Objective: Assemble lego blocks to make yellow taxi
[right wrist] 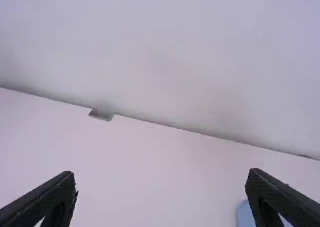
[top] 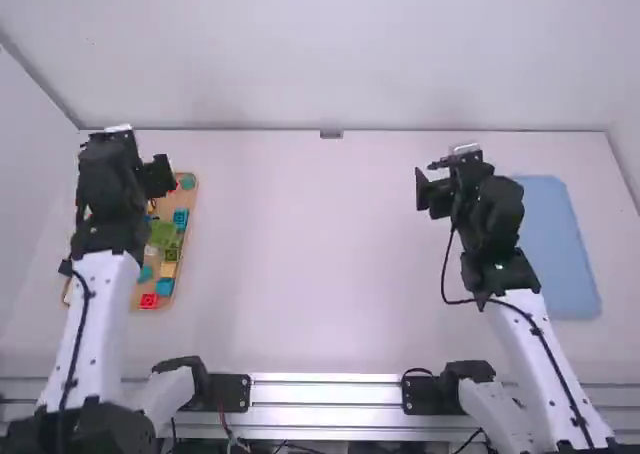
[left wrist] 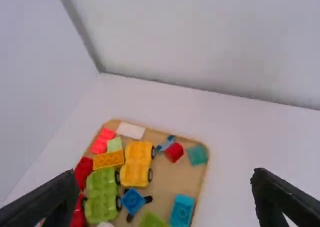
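Bounding the table (top: 310, 274): walls rise at its far edge and left side; a metal rail (top: 325, 389) lines the near edge, and a small grey bracket (top: 331, 134) sits midway along the far one.
Room between: a wide stretch of white tabletop runs from the wooden tray (top: 191, 214) on the left to the blue mat (top: 555, 254) on the right.
Left arm: reaches away from its base, its gripper (top: 130, 159) raised above the tray's far part and partly hiding it.
Left gripper: fingers spread wide, holding nothing.
Right arm: slants inward from its base, its gripper (top: 452, 177) raised over the table, just left of the mat in the high view.
Right gripper: also spread wide, holding nothing.
Taxi blocks: lying on the tray, among them a yellow wheeled piece (left wrist: 137, 164) touching an orange block (left wrist: 108, 159), with a green wheeled piece (left wrist: 100, 194) beside it.
Tray's far right corner: teal block (left wrist: 197, 155), near a small red block (left wrist: 174, 152).
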You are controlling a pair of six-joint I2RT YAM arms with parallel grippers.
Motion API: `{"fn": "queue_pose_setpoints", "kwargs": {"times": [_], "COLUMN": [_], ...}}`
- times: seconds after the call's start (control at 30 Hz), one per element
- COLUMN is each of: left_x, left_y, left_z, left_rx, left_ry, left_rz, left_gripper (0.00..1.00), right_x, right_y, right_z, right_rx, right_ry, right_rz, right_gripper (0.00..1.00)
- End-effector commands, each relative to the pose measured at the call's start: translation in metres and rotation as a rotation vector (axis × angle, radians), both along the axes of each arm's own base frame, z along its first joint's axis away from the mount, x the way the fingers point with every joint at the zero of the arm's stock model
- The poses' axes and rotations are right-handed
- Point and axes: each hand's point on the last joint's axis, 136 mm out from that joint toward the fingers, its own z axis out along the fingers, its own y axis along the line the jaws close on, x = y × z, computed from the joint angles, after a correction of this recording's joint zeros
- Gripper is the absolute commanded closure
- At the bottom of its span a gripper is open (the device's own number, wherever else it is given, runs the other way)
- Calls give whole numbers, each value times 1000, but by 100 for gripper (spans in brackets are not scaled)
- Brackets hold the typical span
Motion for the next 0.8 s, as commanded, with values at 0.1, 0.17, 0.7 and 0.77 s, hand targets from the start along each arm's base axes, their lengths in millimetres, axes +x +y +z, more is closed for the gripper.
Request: {"fn": "queue_pose_setpoints", "kwargs": {"times": [0.1, 0.17, 0.7, 0.77], "left_x": [28, 36, 57, 58], "left_y": [37, 50, 127, 125], "left_z": [15, 10, -108, -131], "left_rx": [-84, -119, -321, -350], "left_ry": [96, 149, 606, 655], "left_rz": [28, 40, 132, 72], "left_gripper": [3, 2, 1, 2], "right_x": [11, 13, 9, 9], "right_y": [15, 21, 53, 57], "right_z": [21, 21, 27, 28], "right_rx": [-53, -55, -53, -52], "right_ry": [-48, -47, -70, -74], "right_rz": [57, 72, 157, 165], "right_gripper": [4, 3, 1, 2]}}
